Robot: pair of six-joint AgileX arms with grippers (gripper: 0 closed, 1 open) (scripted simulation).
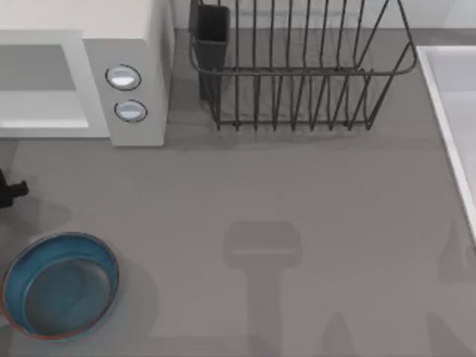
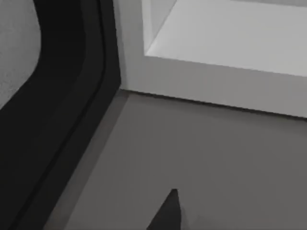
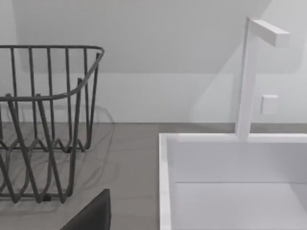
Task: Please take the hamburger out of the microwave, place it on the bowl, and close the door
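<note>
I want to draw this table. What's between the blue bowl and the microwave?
In the top view, just bare grey table lies between the bowl and the microwave, with a small dark piece at the left edge.

You see a smooth matt white microwave (image 1: 137,71) at ten o'clock with two shiny silver-blue knobs (image 1: 123,76), a glossy glazed-looking blue bowl (image 1: 61,285) at eight o'clock, a dark wire rack (image 1: 297,71) of thin metal-like rods at twelve, and a matt grey table (image 1: 297,223).
</note>
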